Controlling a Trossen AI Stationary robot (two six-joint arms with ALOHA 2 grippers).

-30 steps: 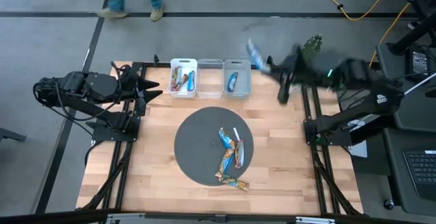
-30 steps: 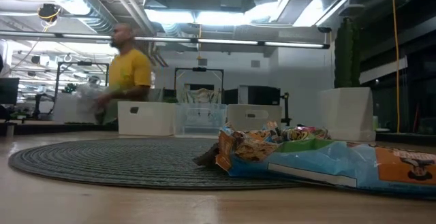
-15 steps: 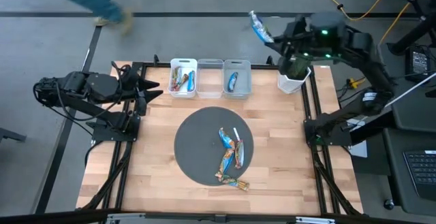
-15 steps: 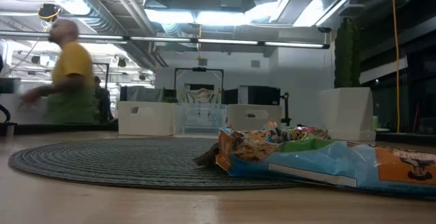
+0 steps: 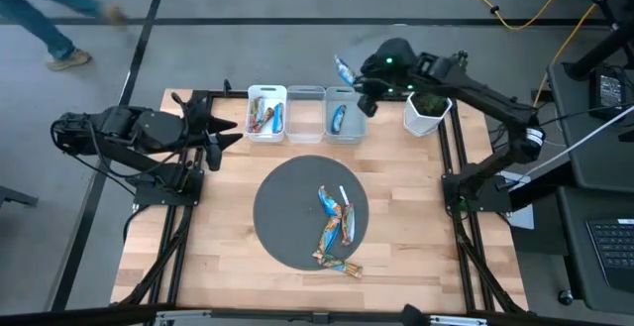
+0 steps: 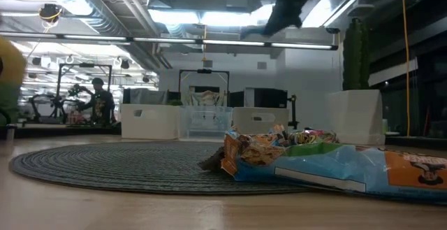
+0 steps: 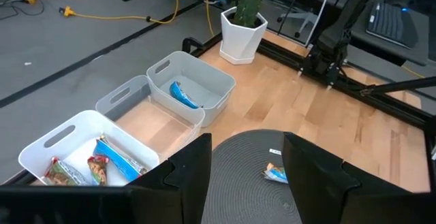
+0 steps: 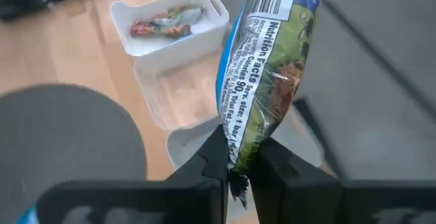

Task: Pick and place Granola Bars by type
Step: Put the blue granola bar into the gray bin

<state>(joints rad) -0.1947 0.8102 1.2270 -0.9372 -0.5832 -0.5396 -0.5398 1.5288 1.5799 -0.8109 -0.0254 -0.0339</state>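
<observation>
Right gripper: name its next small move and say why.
Probably lower toward the right-hand bin and release there. The right gripper is shut on a blue bar, held above that bin's far edge, and the bin already holds a blue-wrapped bar.

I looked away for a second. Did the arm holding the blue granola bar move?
Yes. The right gripper, jaws shut on the blue granola bar, swung left from beside the white plant pot to above the rightmost bin.

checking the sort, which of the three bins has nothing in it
The middle bin: clear and bare inside. The left bin holds several bars, and the right bin holds one blue bar.
</observation>
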